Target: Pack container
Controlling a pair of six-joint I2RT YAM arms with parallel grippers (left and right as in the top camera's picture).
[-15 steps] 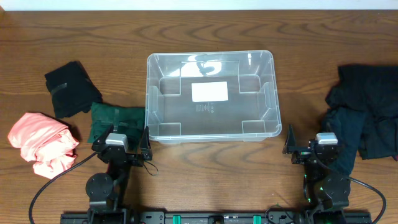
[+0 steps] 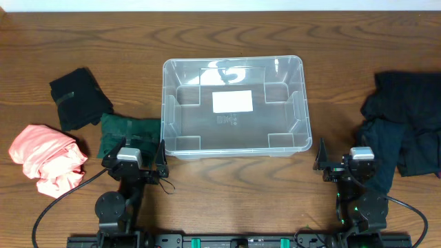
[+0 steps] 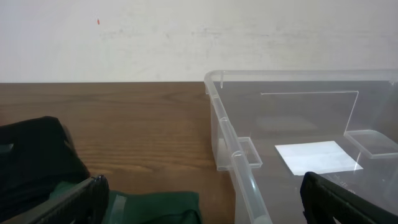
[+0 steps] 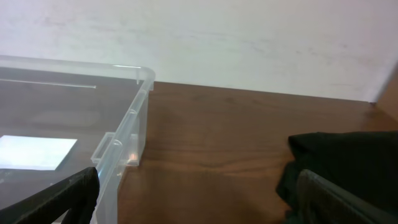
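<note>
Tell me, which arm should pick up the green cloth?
The left arm: its open jaws are well above the green cloth, while the right arm sits beyond the container, beside the dark clothes.

Dark wood-grain table point(image 2: 227, 186) against a plain white wall point(image 3: 186, 37).

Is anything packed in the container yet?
No, the container holds nothing but its own white label on the base.

Light even and diffuse, from above; shadows soft and short. Overhead view sharp; mild glare on container point(image 2: 275, 67) far side. Wrist views softer: fingertips point(image 3: 68, 204) at bottom edge blurred, room wall point(image 4: 217, 37) pale, black cloth point(image 4: 348, 155) shows little detail
</note>
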